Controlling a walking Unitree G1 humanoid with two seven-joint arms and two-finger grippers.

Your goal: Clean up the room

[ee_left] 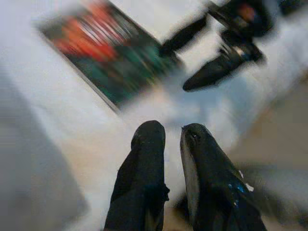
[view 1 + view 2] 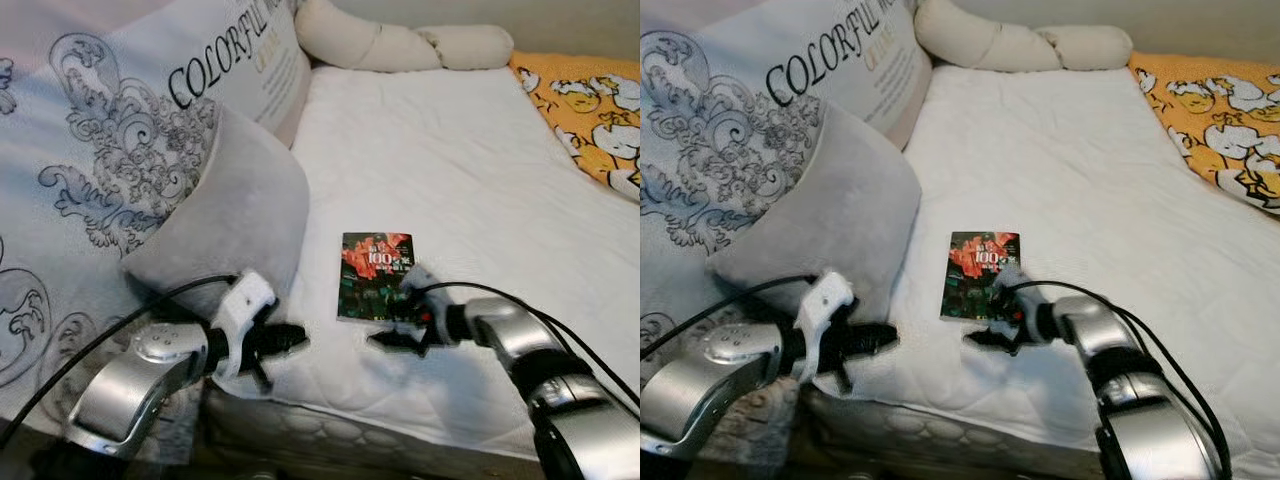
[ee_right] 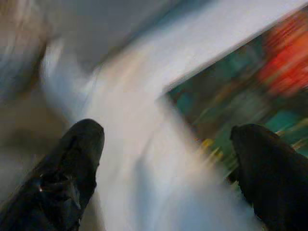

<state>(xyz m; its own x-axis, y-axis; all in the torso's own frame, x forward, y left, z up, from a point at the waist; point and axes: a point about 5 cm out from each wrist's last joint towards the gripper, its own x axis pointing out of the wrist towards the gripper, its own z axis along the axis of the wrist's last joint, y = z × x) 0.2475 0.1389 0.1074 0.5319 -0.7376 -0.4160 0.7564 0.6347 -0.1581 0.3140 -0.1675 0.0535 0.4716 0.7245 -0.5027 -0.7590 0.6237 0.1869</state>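
Observation:
A small book (image 2: 374,275) with a dark green and red cover lies flat on the white mattress (image 2: 450,170) near its front edge. My right gripper (image 2: 393,326) is open at the book's near edge, one finger over the cover's corner and the other on the sheet beside it. In the right wrist view the book (image 3: 250,96) lies at the upper right, partly behind the right finger. My left gripper (image 2: 292,342) is shut with nothing in it, hovering above the mattress edge to the book's left. The left wrist view shows its fingertips (image 1: 149,139) together, with the book (image 1: 110,57) ahead.
A grey pillow (image 2: 225,215) leans by my left arm, against a large patterned cushion (image 2: 110,150) with lettering. Cream bolsters (image 2: 400,45) lie at the mattress's far end. A yellow patterned blanket (image 2: 590,110) covers the far right. Below the front edge is the bed base (image 2: 330,425).

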